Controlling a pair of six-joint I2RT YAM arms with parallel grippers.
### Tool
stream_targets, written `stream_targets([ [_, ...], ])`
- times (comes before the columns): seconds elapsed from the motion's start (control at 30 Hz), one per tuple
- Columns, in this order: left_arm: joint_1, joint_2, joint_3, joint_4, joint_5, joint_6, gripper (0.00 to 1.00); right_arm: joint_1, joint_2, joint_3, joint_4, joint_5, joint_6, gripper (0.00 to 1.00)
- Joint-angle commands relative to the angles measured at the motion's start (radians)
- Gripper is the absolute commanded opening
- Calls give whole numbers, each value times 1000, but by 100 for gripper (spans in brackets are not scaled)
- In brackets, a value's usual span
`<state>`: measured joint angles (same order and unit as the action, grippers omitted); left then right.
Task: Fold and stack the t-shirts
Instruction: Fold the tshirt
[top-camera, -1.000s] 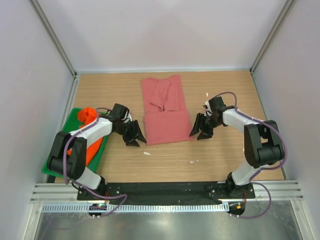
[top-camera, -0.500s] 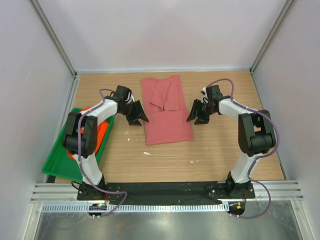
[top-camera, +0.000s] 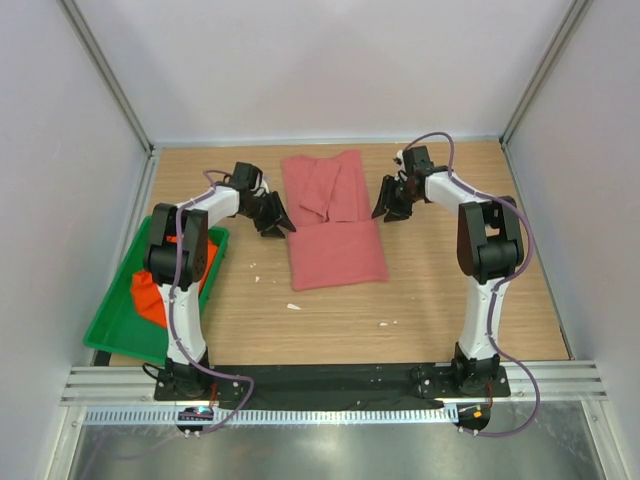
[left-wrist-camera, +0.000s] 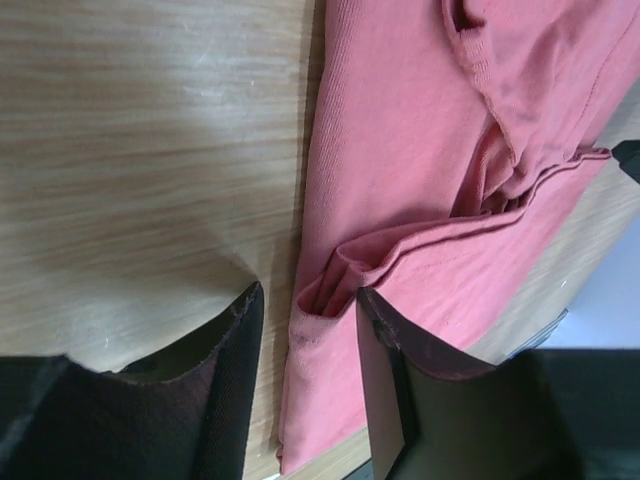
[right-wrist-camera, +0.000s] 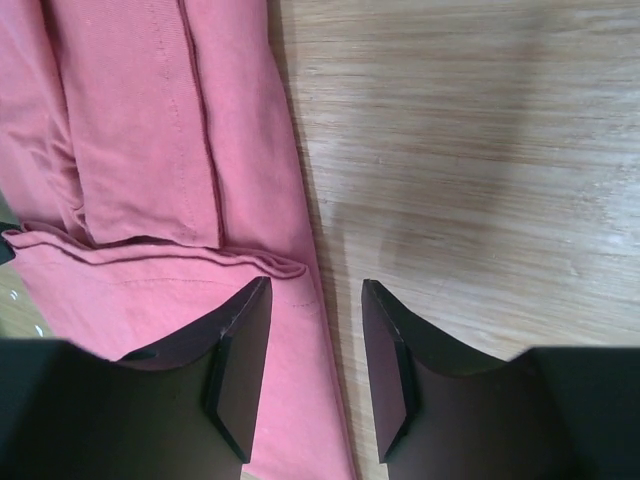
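Left claw (top-camera: 277, 218), right claw (top-camera: 386, 207) advanced beside t-shirt (top-camera: 336, 240)

Two t-shirts: one rose-pink shirt (top-camera: 335, 225) and one orange shirt (top-camera: 150, 297). One green tray (top-camera: 112, 338). One wooden table (top-camera: 440, 290). Two robot arms, a left arm (top-camera: 180, 250) and a right arm (top-camera: 488, 240), each bearing one two-finger gripper: left gripper (top-camera: 282, 224), right gripper (top-camera: 384, 209). At least three small white scraps (top-camera: 293, 306).
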<state>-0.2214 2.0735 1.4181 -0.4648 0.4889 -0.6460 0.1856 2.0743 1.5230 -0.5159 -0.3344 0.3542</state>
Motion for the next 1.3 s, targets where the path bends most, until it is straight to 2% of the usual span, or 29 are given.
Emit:
stream_targets([
  [0.0,-1,17,42,26,27,2,43,-3,13,52,-24,2,-23,46],
  [0.47,-1,7,28,81,79,-69,39,0,26,52,-10,-87,-1,44],
  [0.73,-3,25,38,87,93,-87,30,8,38,63,-12,-109,11,37],
  [1.03,-3,42,42,77,88,-84,35,14,58,71,-22,-110,11,36],
  [1.17,-3,51,59,77,93,-86,26,17,63,86,-32,-107,15,29],
  [1.23,-3,48,68,74,86,-84,20,17,61,92,-35,-104,19,22],
  [1.27,-3,45,76,72,83,-84,17,18,60,100,-36,-100,17,15],
])
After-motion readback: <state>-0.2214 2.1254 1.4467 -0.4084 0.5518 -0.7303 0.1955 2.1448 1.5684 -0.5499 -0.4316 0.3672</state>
